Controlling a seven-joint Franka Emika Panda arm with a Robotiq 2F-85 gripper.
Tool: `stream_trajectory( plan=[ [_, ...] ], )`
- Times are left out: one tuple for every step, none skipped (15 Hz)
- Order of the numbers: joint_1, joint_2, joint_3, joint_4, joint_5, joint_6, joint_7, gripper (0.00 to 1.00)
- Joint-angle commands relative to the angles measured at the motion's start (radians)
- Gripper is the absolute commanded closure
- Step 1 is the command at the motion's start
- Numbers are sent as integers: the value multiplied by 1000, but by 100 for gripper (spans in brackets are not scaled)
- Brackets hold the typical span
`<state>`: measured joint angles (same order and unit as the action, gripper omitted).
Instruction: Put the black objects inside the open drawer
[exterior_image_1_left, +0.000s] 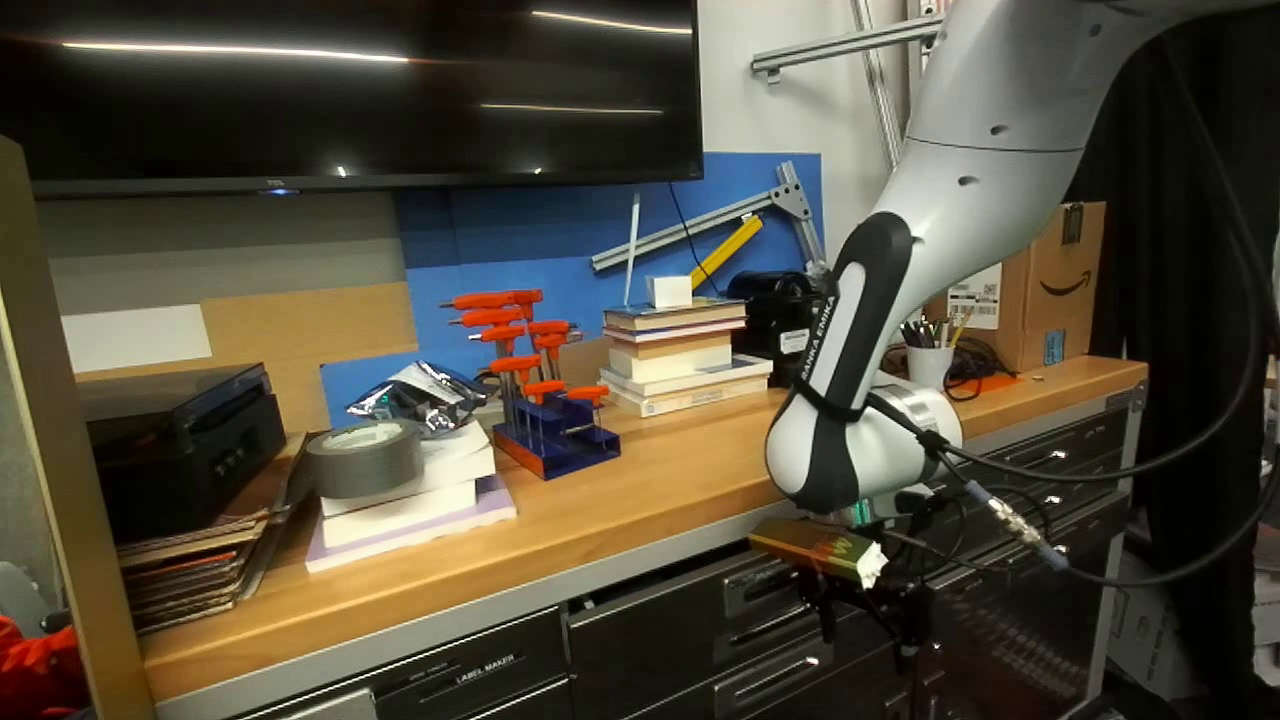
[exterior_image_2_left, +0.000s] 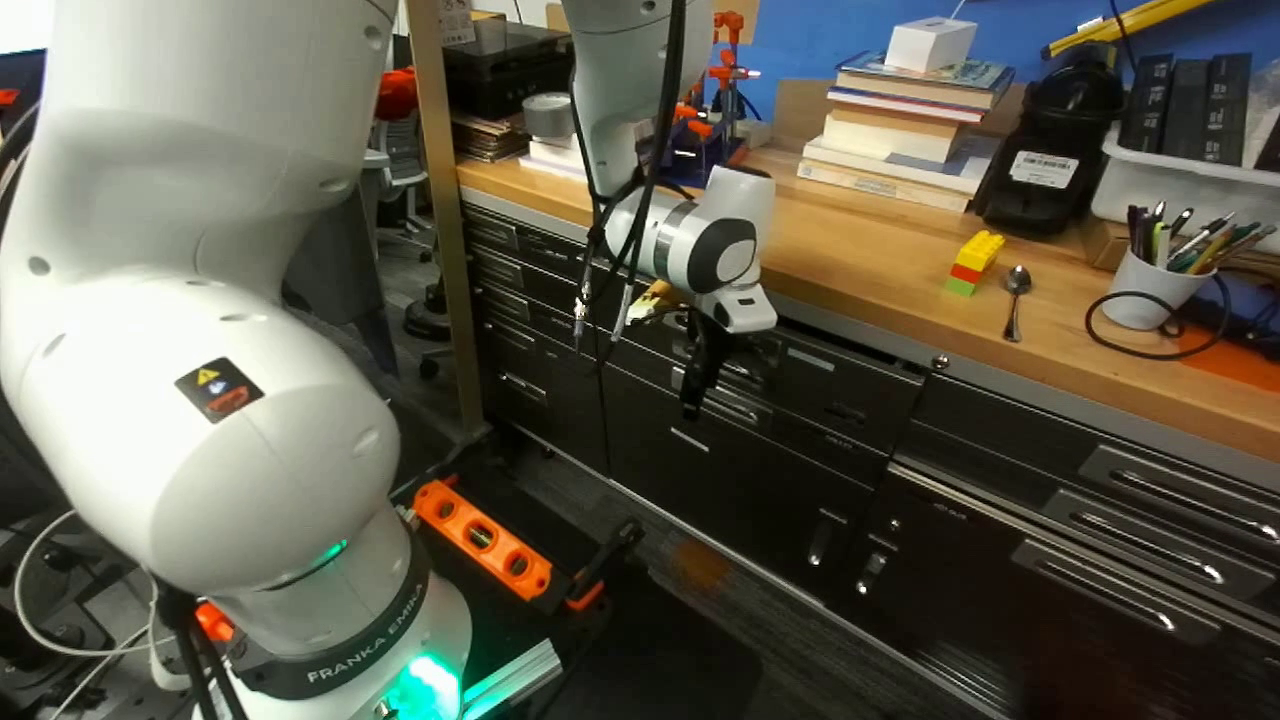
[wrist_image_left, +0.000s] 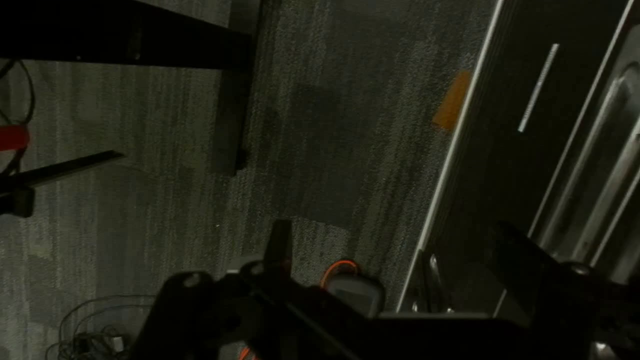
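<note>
black device (exterior_image_1_left: 185, 455): near 9 o'clock in an exterior view; maybe a target, we can't tell.
drawer (exterior_image_1_left: 645, 625): 6 o'clock there, slim gap on top. A low approach could bump the front closed; we can't see inside.
black case (exterior_image_1_left: 770, 305): 2 o'clock, just beside the books (exterior_image_1_left: 680, 355); maybe a target, but a sloppy grab could topple them.
gripper (wrist_image_left: 392, 230): 5 o'clock, jaws wide apart, nothing between. Low by the bench (exterior_image_1_left: 660, 465); a careless lift could catch it.
wrist view: dark, mostly floor (wrist_image_left: 340, 150) and cabinet (wrist_image_left: 505, 165).
</note>
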<state>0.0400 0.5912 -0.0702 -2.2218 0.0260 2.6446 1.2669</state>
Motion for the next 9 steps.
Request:
stream_trajectory(
  plan=[
    [24,66,14,96,81,78,-24,0],
    [31,75,16,110,92,90,-27,0],
    [41,80,13,118,97,101,-26,0],
    [49,81,9,116,100,97,-24,0],
    [57,77,3,107,99,98,-23,0],
    [63,70,-3,96,95,91,-26,0],
    [73,45,-21,73,73,52,-33,0],
    [84,14,-40,44,53,24,-41,0],
    [87,-15,-49,19,34,8,-72,0]
  ],
)
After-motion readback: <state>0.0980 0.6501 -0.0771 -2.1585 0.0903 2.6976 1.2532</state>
